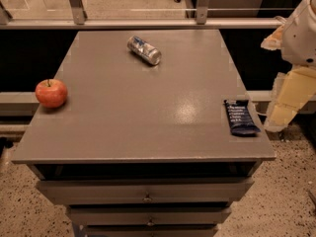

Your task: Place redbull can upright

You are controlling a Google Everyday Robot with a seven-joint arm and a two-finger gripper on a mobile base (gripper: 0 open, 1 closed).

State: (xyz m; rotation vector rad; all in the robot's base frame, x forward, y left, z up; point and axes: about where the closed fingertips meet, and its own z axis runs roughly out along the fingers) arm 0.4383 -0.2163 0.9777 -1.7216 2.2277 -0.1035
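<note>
1. Three items lie on the grey table (148, 112): the redbull can (144, 50), an apple (51, 93) and a dark blue snack wrapper (241, 116).
2. Labels: the redbull can shows silver with blue patches; no lettering on it can be read. The snack wrapper carries pale print along its length, also illegible.
3. Redbull can, position: on its side, not upright, at the far middle of the table top. It lies at a slant, with one shiny end turned toward the near right. It is well apart from the other two items.
4. Apple: red, stem up, just inside the left edge of the table.
5. Snack wrapper: flat, near the right edge, long side running front to back.
6. Gripper (280, 117): hangs off the right side of the table, beyond the edge and just beside the snack wrapper, pointing downward from the white arm (301, 28). It holds nothing and touches no item. It is spread wide open.
7. Below the top, stacked drawers (147, 191) with small central pulls face the camera.
</note>
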